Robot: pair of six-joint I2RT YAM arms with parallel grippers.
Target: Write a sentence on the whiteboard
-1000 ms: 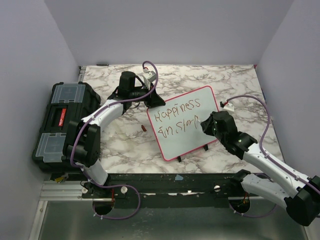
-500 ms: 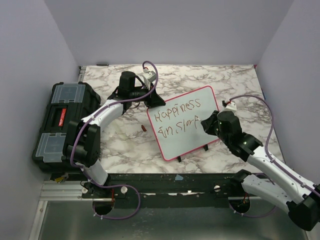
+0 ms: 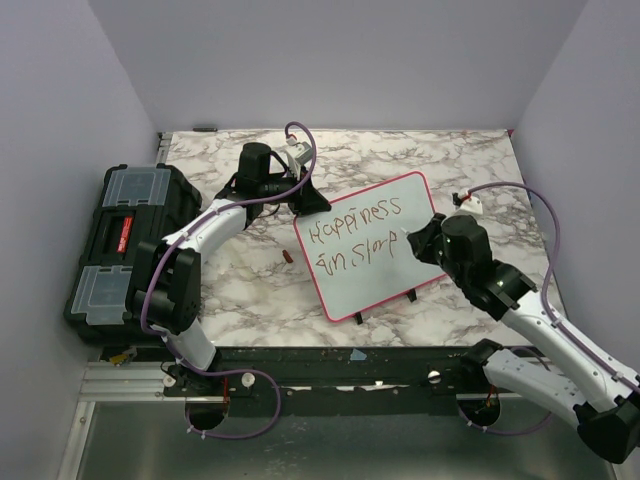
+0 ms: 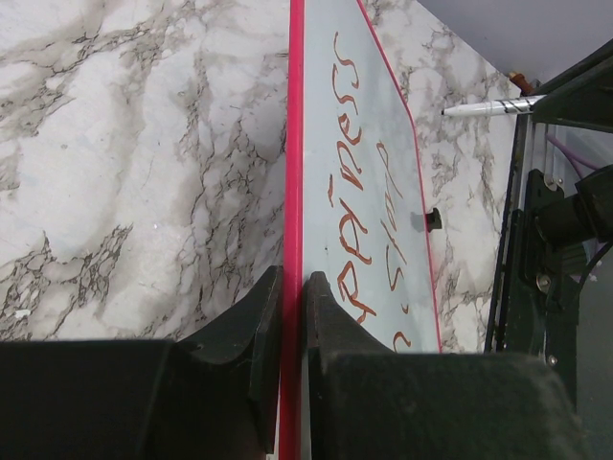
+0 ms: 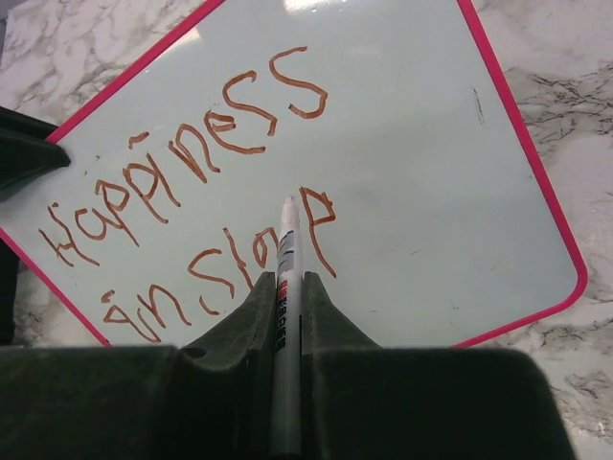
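Right wrist view: the whiteboard (image 5: 431, 163) is a glossy white panel with rounded corners and a thin pink-red frame, set askew on the marble table (image 3: 250, 290). The sentence (image 5: 192, 182) runs in red-brown marker strokes, "Happiness" above and "in Slop" below. The right gripper (image 5: 285, 280) is clamped on a white marker (image 5: 284, 316), whose tip sits just left of the final "p"; whether it touches the surface I cannot tell. From the top camera, the right arm reaches in over the board's right edge, wrist bent toward the lettering. The left gripper (image 4: 293, 278) pinches the board's frame at its far left corner, that arm stretched across the table beside a black toolbox (image 3: 125, 245).
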